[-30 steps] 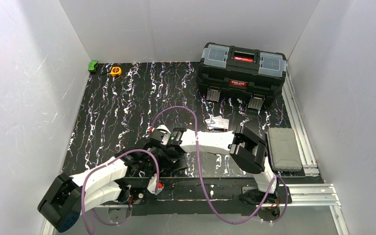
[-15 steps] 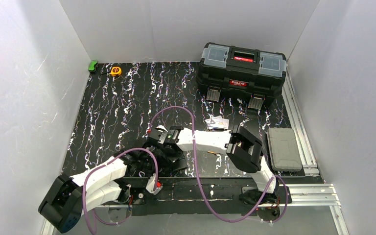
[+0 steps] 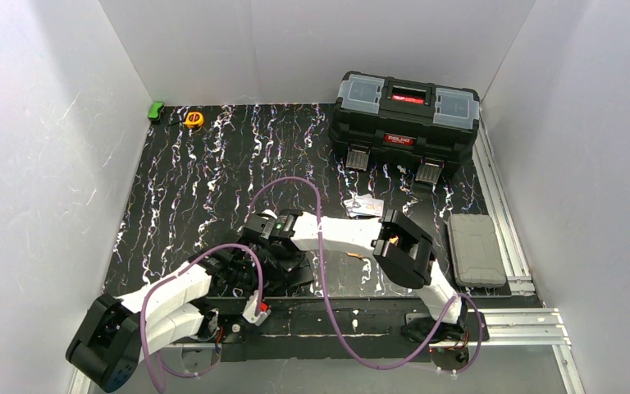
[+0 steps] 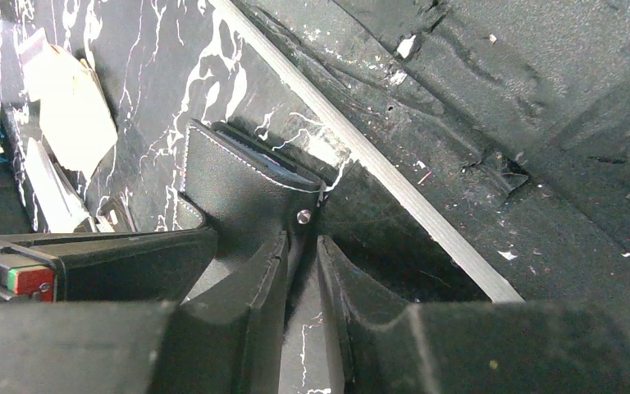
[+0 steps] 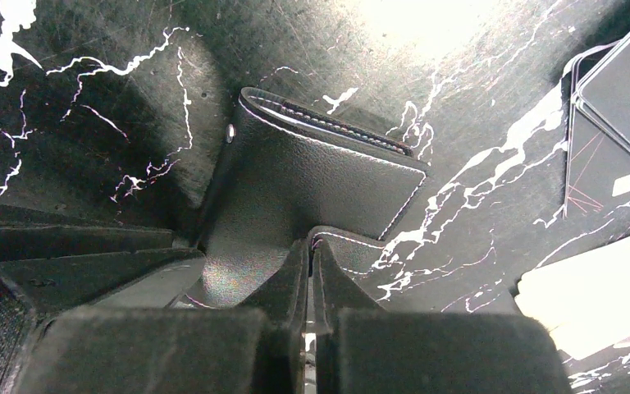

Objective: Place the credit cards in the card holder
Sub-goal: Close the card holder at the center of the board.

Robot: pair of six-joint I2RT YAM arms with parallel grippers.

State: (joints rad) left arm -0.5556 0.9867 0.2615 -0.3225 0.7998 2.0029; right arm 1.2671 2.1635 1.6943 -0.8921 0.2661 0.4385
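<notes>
The black card holder [image 5: 320, 176] sat near the front edge of the surface [image 3: 213, 180]. The left gripper [image 4: 302, 246] had its jaws closed on the clasp flap, and the right gripper [image 5: 310, 242] had its jaws clamped on an edge. Silver credit cards [image 3: 366, 205] lay apart, nearer the toolbox [image 3: 406, 115].

Black mat with white and purple streaks [image 3: 213, 180] covering the table, aluminium rail frame [image 3: 502, 201] along its right side.
Far right: large black plastic toolbox [image 3: 406, 115] with red label, lid shut. Far left corner: small green block [image 3: 156, 109], just beside it a round yellow-orange tape measure [image 3: 194, 119]. Right edge, by the rails: flat grey rectangular plastic case [image 3: 475, 249]. Centre: small pile of silver-grey printed credit cards [image 3: 365, 206]; nearer, apart from the pile, one thin orange card [image 3: 358, 257] lying flat. Near-centre: black leather-like folding card holder [image 5: 320, 180], tilted up; contact with the mat unclear.
</notes>
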